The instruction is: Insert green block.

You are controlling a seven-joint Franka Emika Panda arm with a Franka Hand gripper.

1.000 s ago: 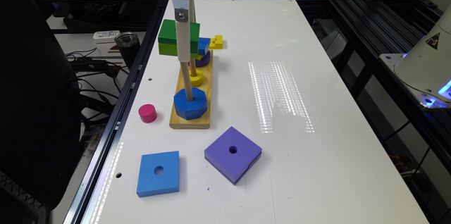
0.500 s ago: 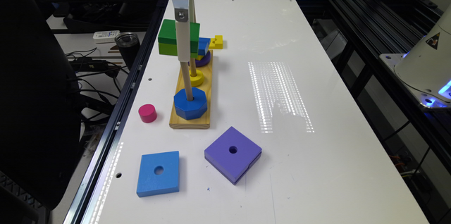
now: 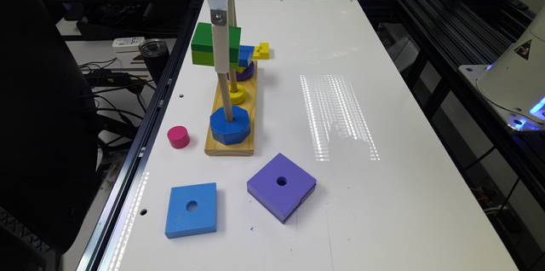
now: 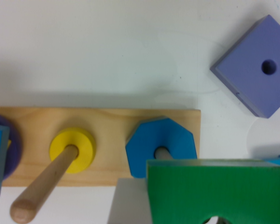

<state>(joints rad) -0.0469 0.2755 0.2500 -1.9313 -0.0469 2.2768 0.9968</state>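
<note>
My gripper (image 3: 216,56) grips the green block (image 3: 204,44), carrying it high above the wooden base (image 3: 230,145), up near the top of the pegs. In the wrist view the green block (image 4: 217,189) sits close under the camera, its centre hole just peeking at the picture's edge, and the blue octagon (image 4: 161,147) with its peg lies right beside it.

I judge the step in hand is threading the block onto the peg above that octagon (image 3: 230,125). To do it well I should keep the block level, bring its hole squarely over the peg tip before any descent, then lower slowly and straight. The yellow ring (image 3: 236,93) on the next peg (image 4: 44,189) is close, so sideways drift could catch that shaft. The purple square (image 3: 281,186), blue square (image 3: 191,209) and pink cylinder (image 3: 178,136) lie well apart.
</note>
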